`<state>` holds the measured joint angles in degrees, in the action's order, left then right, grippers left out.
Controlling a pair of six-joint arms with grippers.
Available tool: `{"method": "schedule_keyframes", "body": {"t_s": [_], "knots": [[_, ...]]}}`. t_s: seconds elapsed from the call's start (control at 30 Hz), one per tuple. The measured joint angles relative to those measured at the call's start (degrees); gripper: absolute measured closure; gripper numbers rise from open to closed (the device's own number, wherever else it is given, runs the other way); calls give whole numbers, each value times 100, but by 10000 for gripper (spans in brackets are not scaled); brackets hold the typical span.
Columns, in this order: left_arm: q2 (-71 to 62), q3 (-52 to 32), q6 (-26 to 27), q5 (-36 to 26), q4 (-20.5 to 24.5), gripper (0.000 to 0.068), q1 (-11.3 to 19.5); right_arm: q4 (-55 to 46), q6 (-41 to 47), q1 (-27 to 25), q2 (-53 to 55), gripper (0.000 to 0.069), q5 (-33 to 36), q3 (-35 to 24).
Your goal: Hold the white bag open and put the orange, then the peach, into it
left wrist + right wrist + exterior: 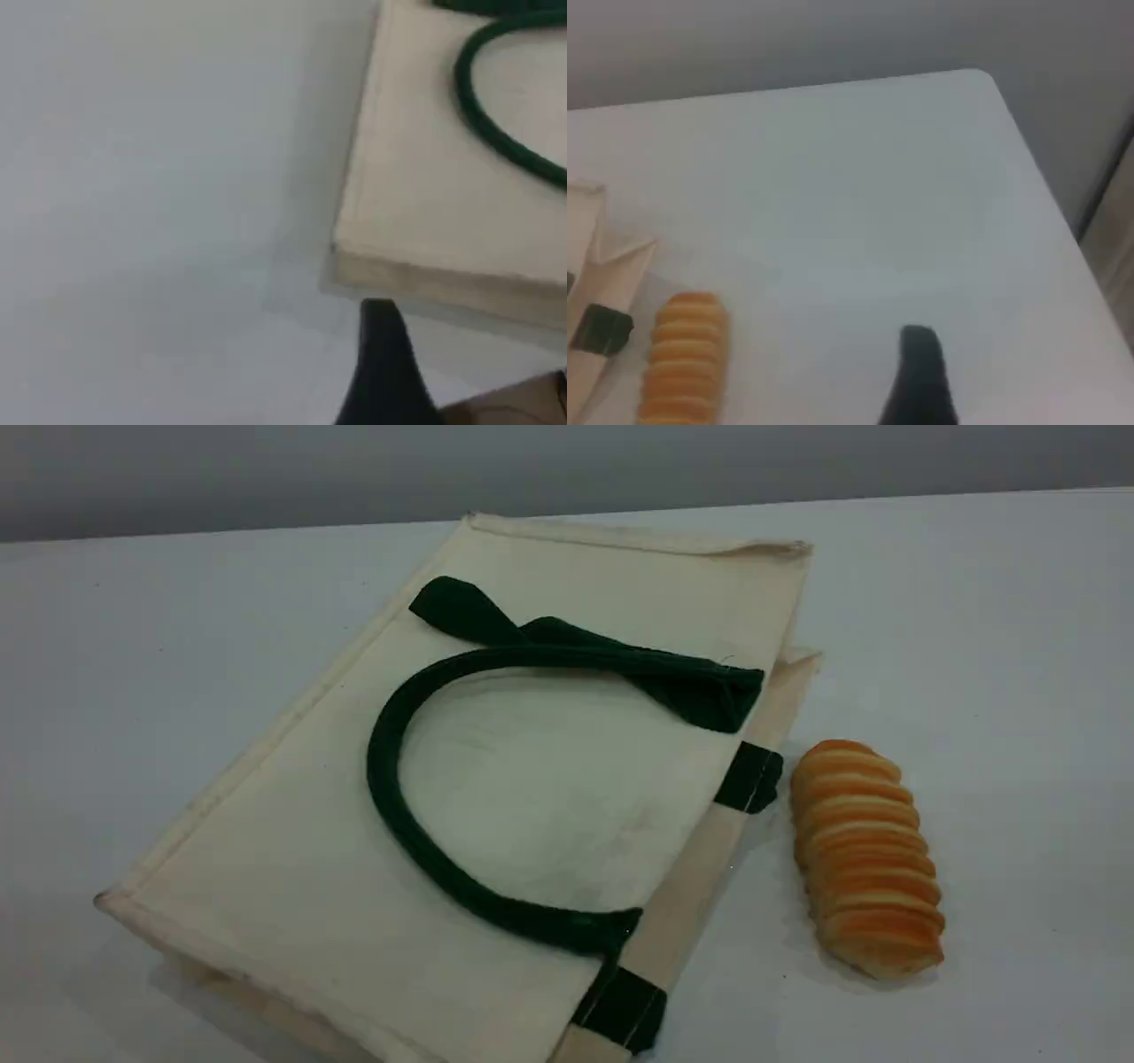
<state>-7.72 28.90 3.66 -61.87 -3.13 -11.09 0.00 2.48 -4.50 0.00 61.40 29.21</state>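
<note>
Left fingers: we see one dark tip of the left fingers point(383, 367) at the bottom of the left wrist view. They are spread wide, with nothing in them.
Under the left fingers: bare counter point(974, 646). A corner of the white bag point(310, 850) is near the tip, and the two are apart.
Right fingers: one dark tip of the right fingers point(920, 376) shows in the right wrist view. These are also spread wide and carry nothing.
Under the right fingers: open counter.
White bag: it lies flat on the counter and fills the middle of the scene view, with its mouth edge turned to the right.
Strap handle: one dark green strap handle point(390, 797) curves in a loop across the bag's upper face.
Second handle: the second handle point(638, 669) lies crumpled across the bag, beyond the loop.
Tab: a green tab point(749, 778) sits on the bag's right edge.
Bread loaf: a ridged orange-tan bread loaf point(864, 859) lies just beside that right edge, close to the tab. It is to the left of the right fingers and well apart from them.
</note>
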Motion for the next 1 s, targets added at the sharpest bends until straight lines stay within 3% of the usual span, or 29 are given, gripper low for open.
{"method": "schedule_keyframes", "body": {"t_s": [0.2, 0.33, 1.0], "knots": [[178, 0, 6, 6, 0, 249, 791, 0, 0, 0, 0, 192, -12, -10], [469, 0, 6, 6, 0, 249, 1024, 0, 0, 0, 0, 192, -17, -11], [772, 0, 12, -5, 0, 249, 1047, 0, 0, -5, 0, 192, -29, -16]]}}
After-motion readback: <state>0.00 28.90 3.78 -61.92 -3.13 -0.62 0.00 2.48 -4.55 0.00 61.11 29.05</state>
